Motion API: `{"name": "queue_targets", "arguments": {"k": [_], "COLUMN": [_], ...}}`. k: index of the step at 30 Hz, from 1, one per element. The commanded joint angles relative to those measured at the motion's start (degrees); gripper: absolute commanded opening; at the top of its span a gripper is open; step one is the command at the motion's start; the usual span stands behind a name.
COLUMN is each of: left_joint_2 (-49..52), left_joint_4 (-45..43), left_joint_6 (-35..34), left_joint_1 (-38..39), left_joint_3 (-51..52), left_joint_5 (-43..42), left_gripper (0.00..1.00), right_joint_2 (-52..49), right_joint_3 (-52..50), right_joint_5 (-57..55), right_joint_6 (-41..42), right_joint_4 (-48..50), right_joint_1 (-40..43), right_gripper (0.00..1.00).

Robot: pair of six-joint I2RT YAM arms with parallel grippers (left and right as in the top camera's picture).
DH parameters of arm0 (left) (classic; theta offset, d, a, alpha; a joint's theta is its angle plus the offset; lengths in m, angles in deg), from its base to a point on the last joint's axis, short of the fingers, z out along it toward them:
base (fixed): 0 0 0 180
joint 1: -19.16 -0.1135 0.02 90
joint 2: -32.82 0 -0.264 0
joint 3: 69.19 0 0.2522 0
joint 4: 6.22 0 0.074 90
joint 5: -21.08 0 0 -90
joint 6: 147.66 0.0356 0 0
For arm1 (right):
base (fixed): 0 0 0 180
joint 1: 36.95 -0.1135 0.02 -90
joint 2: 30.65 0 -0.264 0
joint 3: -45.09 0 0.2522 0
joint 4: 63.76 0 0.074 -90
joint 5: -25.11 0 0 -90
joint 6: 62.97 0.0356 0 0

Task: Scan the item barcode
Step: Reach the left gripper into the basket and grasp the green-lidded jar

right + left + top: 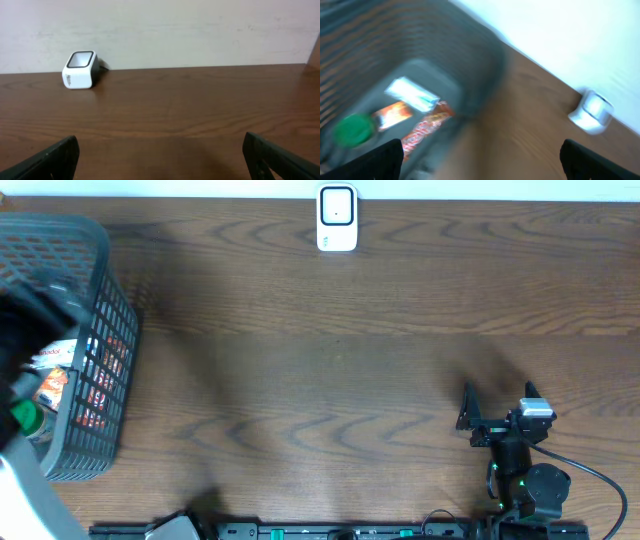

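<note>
Wide and empty, the left jaws hang over the basket [105, 370] with snack packets [422, 131] below between them, likely to pick 1; the right jaws, also wide, face the scanner [79, 70] far ahead-left.

table [330, 380] middle: open | left: basket [105, 370] walls (tall) | back edge: scanner [337, 218]

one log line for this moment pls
left tool open above basket | right tool open, empty | scanner at far edge | nothing held
</note>
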Motion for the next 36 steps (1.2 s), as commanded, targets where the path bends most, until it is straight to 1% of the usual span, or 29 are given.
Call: {"name": "queue_targets", "arguments": {"k": [1, 4, 8, 10, 11, 14, 17, 20, 22, 26, 31, 36], "left_joint_2": [6.4, 9.6, 11.0, 11.0, 11.0, 11.0, 11.0, 11.0, 11.0, 11.0, 12.3, 16.8], "left_joint_4": [3.5, 5.2, 3.6, 1.3, 0.1, -4.0, -9.9, -14.7, -16.2, -16.3, -18.6, -19.6], "left_joint_6": [-8.4, -11.1, -14.1, -15.0, -15.3, -17.3, -17.7, -17.7, -17.7, -19.4, -19.6, -19.6], "left_joint_1": [-9.0, -15.0, -19.6, -20.5, -20.7, -20.7, -20.7, -20.7, -20.7, -20.7, -20.7, -20.7], "left_joint_3": [-0.4, 1.8, 8.0, 12.3, 14.5, 21.2, 28.4, 33.0, 34.2, 34.5, 34.5, 34.5], "left_joint_5": [5.5, 5.7, 7.6, 8.8, 9.3, 12.0, 12.6, 13.0, 15.0, 20.7, 21.4, 22.4], "left_gripper": [0.98, 1.00, 0.99, 0.98, 0.96, 0.96, 0.96, 0.96, 0.96, 0.96, 0.97, 0.97], "right_joint_2": [0.2, 0.2, 0.2, 0.2, 0.2, 0.2, 0.2, 0.2, 0.2, 0.2, 0.2, 0.2], "right_joint_3": [-0.1, -0.1, -0.1, -0.1, -0.1, -0.1, -0.1, -0.1, -0.1, -0.1, -0.1, -0.1], "right_joint_5": [-0.3, -0.3, -0.3, -0.3, -0.3, -0.3, -0.3, -0.3, -0.3, -0.3, -0.3, -0.3], "right_joint_6": [0.8, 0.8, 0.8, 0.8, 0.8, 0.8, 0.8, 0.8, 0.8, 0.8, 0.8, 0.8], "right_joint_4": [-0.2, -0.3, -0.3, -0.2, -0.2, -0.2, -0.2, -0.2, -0.2, -0.2, -0.2, -0.2], "right_joint_1": [-0.6, -0.6, -0.6, -0.6, -0.6, -0.6, -0.6, -0.6, -0.6, -0.6, -0.6, -0.6], "right_gripper": [0.99, 0.99, 0.99, 0.99, 0.99, 0.99, 0.99, 0.99, 0.99, 0.99, 0.99, 0.99]}}
